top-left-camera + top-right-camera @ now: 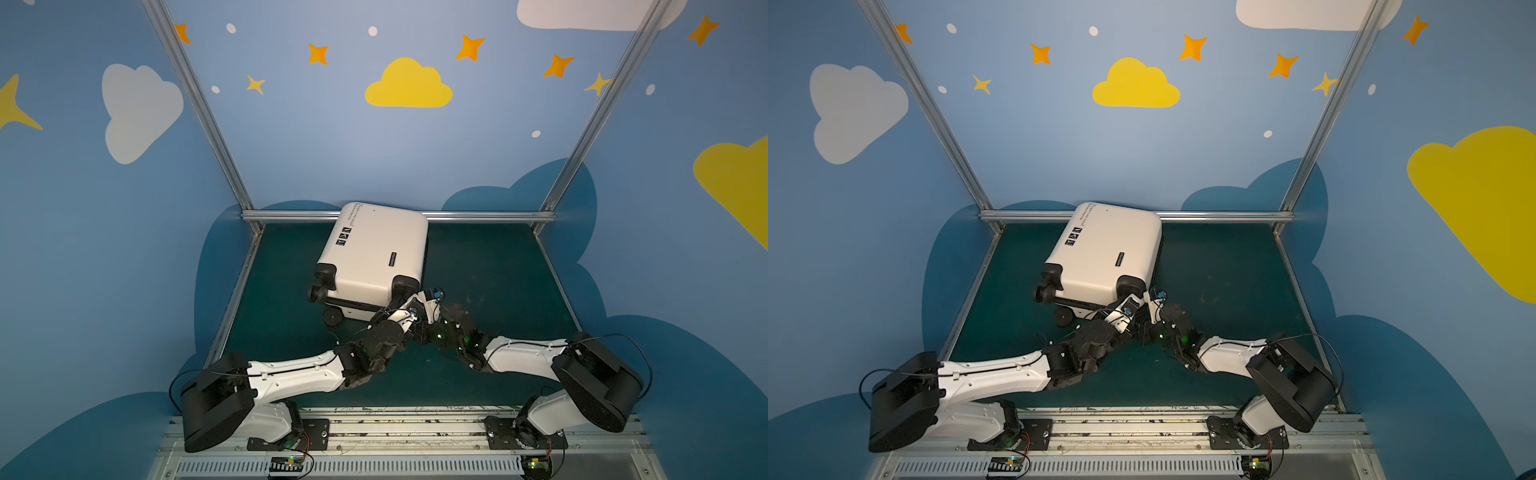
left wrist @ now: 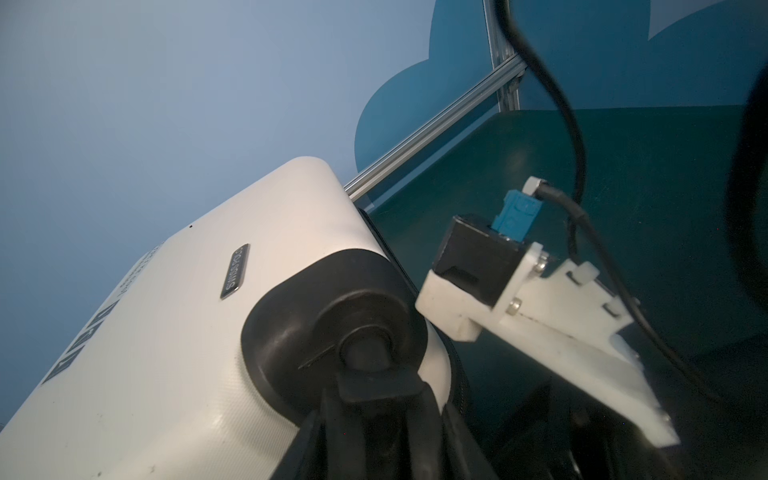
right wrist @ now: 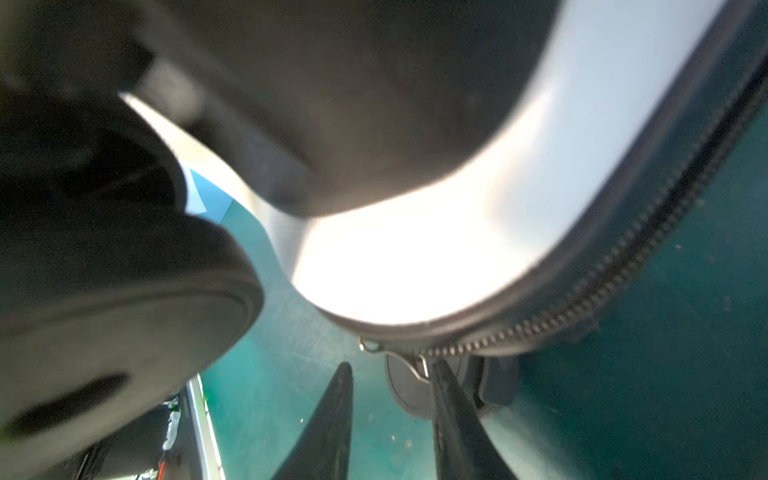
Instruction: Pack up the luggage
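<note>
In both top views the small cream-white hard-shell suitcase (image 1: 374, 249), the luggage, lies shut on the dark green desk (image 1: 519, 270) near the back rail (image 1: 490, 216), wheels toward me. Left wrist view: my left jaws are partly closed, clamped on its black caster wheel (image 2: 365, 353). Right wrist view: my right jaws stand apart, empty, the metal zipper pull (image 3: 415, 361) just beside one tip. Judgement: shell closed; zipping apparently left to do; contents unseen.

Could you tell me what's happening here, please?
Both robot arms are working at one near corner of the small cream-white hard-shell suitcase, which lies flat, halves together, on the dark green table. The left hand is clamped on a black corner wheel. The right hand is open, its fingertips at the small metal zipper pull on the black zipper band.
</note>
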Motion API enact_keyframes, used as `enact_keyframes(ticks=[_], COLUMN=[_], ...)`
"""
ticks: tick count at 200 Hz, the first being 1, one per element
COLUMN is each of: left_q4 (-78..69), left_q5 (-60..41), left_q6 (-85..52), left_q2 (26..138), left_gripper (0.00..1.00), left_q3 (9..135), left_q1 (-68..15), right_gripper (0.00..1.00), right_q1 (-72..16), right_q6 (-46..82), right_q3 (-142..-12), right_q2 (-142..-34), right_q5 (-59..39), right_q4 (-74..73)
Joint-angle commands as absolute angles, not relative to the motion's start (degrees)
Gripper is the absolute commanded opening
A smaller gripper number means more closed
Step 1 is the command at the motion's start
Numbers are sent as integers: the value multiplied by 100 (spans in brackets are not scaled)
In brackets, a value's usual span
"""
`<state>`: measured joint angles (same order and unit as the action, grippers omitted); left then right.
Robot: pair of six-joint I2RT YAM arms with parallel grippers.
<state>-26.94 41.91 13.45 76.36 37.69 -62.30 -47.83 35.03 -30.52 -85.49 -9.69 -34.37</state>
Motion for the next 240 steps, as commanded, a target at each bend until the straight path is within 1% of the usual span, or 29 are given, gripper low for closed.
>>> enact_keyframes(ticks=[1, 20, 52, 66, 158, 199, 218, 240], left_q4=[-2937, -2936, -2944, -2930, -2944, -2953, -2953, -2939], left_q5=[3642, 3647, 3639, 3639, 3647, 3645, 3647, 3647], left_q6=[1301, 1301, 1285, 1283, 1266, 1239, 1230, 1222], left_q2=[7400, 7388, 7382, 7374, 7304, 7297, 7278, 7260], left_gripper=[3, 3, 3, 3, 3, 3, 3, 3], left_q3=[3827, 3820, 3814, 3814, 3755, 3717, 3699, 3689], left_q1=[-6354, -6352, -6354, -6351, -6355, -6354, -6350, -6350], right_gripper=[30, 28, 21, 20, 20, 20, 17, 10], right_q1=[-4817, -4822, -4841, -4848, -5049, -5048, -5050, -5061], right_q6=[3583, 3637, 3867, 3954, 3841, 3858, 3891, 3925], right_q3=[-3222, -3253, -3226, -3199, -3226, -3356, -3414, -3404], right_q2=[-8646, -8732, -8909, -8979, -8765, -8827, -8924, -8934], right_q5=[-777, -687, -493, -448, -189, -141, -141, -192], right_q4=[-3582, -3595, -3820, -3893, -3851, -3748, -3769, -3849])
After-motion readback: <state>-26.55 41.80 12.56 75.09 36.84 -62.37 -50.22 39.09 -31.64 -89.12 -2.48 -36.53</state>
